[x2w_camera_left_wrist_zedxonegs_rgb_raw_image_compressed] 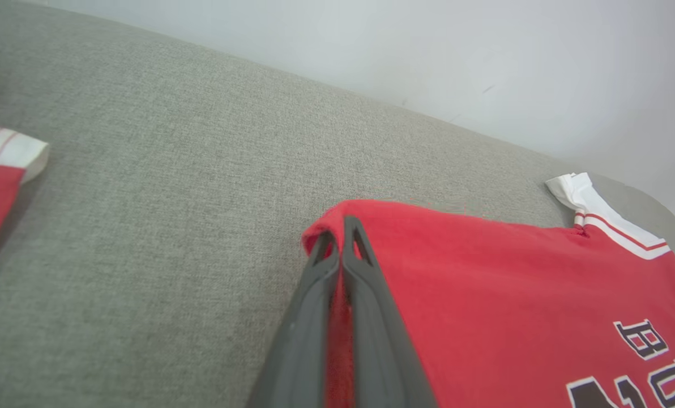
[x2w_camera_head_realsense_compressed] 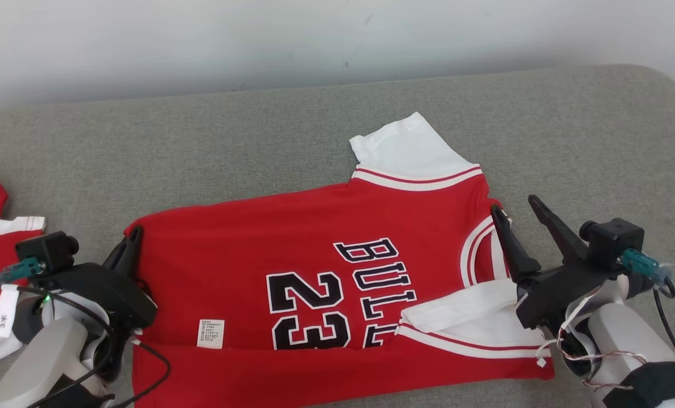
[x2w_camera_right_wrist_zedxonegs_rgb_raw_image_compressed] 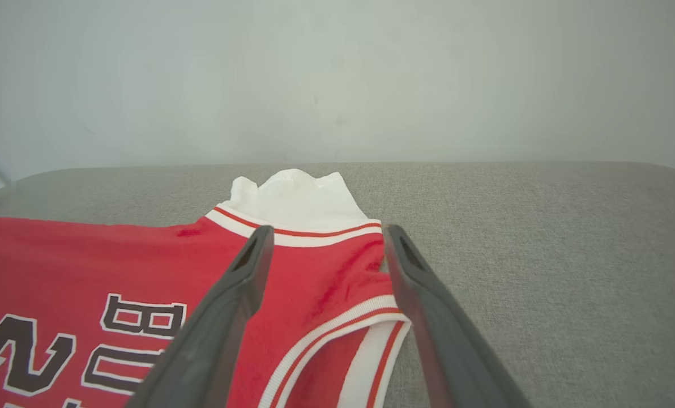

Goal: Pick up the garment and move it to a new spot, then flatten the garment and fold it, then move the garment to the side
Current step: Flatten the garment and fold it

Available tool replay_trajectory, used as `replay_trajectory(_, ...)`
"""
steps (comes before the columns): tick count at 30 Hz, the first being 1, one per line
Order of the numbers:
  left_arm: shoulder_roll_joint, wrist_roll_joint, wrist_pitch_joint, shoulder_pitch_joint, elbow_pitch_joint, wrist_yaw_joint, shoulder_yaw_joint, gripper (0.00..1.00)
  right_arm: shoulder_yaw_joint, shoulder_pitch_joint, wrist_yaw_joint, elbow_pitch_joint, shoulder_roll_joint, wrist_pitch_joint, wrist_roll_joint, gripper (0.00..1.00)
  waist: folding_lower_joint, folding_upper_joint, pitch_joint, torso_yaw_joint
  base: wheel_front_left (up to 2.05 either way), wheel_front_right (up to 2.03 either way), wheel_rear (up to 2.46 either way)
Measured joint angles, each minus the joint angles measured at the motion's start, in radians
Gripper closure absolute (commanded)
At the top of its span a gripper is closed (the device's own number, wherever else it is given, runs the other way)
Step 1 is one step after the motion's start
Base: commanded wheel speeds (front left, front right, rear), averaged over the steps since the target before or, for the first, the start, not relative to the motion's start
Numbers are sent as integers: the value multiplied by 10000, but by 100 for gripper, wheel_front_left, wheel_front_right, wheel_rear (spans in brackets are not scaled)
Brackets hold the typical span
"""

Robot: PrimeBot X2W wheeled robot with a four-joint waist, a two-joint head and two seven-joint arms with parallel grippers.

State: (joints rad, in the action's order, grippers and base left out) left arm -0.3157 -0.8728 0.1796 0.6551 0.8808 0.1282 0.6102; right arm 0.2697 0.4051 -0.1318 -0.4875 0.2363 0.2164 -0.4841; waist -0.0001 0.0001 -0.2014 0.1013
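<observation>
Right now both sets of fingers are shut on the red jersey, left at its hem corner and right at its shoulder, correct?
No. The left fingers are shut on the red jersey at its hem corner, but the right fingers stand open astride its shoulder, as the right wrist view shows.

**Desk:** What did the arms look like?

**Photographer:** The left gripper [x2w_camera_head_realsense_compressed: 133, 232] and right gripper [x2w_camera_head_realsense_compressed: 513, 205] were black with long tapering fingers [x2w_camera_head_realsense_compressed: 510, 243], on pale grey forearms [x2w_camera_head_realsense_compressed: 43, 362].

**Desk:** And the wrists?

**Photographer:** Each bore a boxy black camera [x2w_camera_head_realsense_compressed: 612, 238] and teal plug [x2w_camera_head_realsense_compressed: 643, 263]. The left wore a white tag [x2w_camera_head_realsense_compressed: 4, 310].
</observation>
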Motion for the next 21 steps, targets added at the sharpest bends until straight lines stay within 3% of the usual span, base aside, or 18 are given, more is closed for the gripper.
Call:
replay_trajectory(10, 86, -29, 568, 346, -107, 2, 441, 100, 148, 2175, 0, -1505, -192, -742, -54, 0, 1, 0, -360, -177, 0, 0, 0)
replay_trajectory(21, 261, 418, 767, 1156, -428, 2, 767, 100, 625, 5332, 0, -4786, -796, -1018, 439, 0, 2, 0, -1255, -630, 0, 0, 0)
